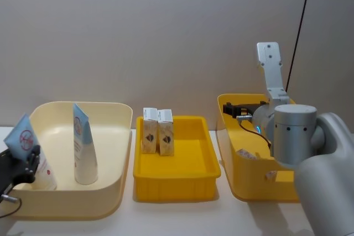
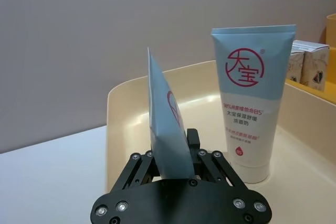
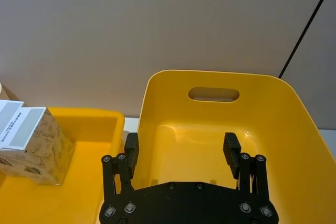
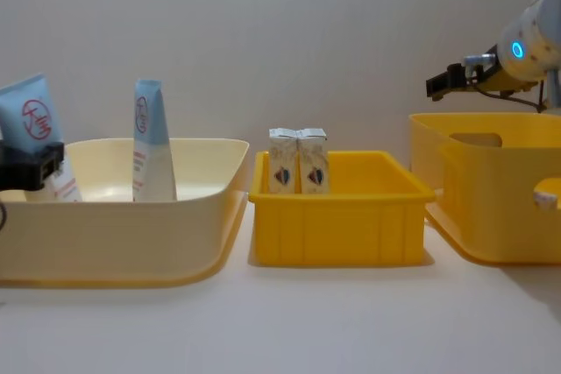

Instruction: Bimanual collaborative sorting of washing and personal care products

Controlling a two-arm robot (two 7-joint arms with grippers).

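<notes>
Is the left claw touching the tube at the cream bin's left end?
Touching: the left wrist view shows the left claw clamped on that tube.

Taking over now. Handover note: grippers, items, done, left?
Left gripper: shut on a tube, upright at the cream bin's left side.
Right gripper: open, empty, over the right yellow bin.
Second tube stands in the cream bin; two cartons side by side in the middle tray.
Done: two cartons placed.
Left: place both tubes; pale items in the right bin, unclear what, probably need sorting.
</notes>
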